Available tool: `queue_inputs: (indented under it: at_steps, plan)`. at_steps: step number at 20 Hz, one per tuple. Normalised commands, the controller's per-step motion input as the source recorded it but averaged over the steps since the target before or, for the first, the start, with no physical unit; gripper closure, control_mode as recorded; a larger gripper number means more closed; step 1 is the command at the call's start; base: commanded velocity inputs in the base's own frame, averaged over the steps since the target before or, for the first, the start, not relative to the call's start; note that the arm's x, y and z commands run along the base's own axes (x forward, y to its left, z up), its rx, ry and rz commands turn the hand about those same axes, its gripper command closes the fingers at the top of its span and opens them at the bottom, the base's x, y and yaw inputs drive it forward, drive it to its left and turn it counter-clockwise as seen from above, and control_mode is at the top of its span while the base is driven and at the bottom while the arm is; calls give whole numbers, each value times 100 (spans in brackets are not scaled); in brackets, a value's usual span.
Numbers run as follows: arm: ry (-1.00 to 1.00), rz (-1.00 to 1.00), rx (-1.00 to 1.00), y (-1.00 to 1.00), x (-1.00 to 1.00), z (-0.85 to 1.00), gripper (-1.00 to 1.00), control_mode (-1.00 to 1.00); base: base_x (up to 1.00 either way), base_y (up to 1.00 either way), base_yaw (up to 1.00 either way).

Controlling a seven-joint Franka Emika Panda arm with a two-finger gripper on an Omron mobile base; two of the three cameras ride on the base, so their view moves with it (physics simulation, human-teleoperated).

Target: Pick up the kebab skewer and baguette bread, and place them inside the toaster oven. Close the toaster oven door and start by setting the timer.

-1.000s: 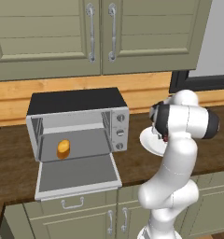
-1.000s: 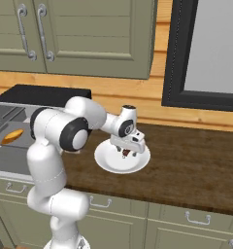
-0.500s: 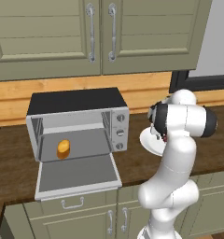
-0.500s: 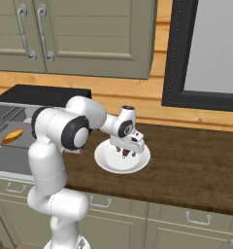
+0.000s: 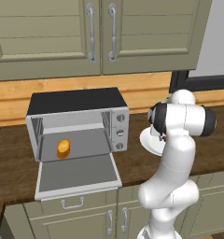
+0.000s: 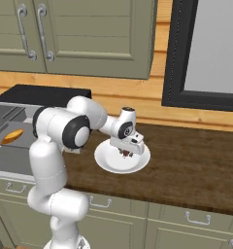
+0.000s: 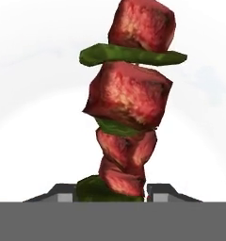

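The gripper [image 6: 127, 152] is lowered onto the white plate [image 6: 108, 163] on the counter [image 6: 196, 165], right of the toaster oven [image 5: 79, 122]. Its fingers [image 7: 63, 194] flank the kebab skewer [image 7: 129, 106], which lies on the plate (firm contact cannot be confirmed). The baguette bread [image 5: 63, 148] rests inside the oven; the toaster oven door [image 5: 76, 175] hangs open.

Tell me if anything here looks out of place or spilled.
Nothing stands out. The baguette bread lies inside the toaster oven, whose door hangs open. The kebab skewer rests on the white plate with the tool around it.
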Motion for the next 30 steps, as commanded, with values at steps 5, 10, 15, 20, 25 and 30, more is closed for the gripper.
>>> queue_inputs:
  at_steps: [5,10,15,20,25,30]
  plan:
    - [2,0,0,0,-3,-9,100,-100,0,0,0]
    - [1,4,3,0,-39,81,100,-100,0,0,0]
    - [-3,10,-1,22,-100,96,100,-100,0,0,0]
    - [0,21,-5,73,-100,69,100,-100,0,0,0]
    - [4,11,0,89,-100,51,100,-100,0,0,0]
    - [1,4,1,94,-100,23,100,-100,0,0,0]
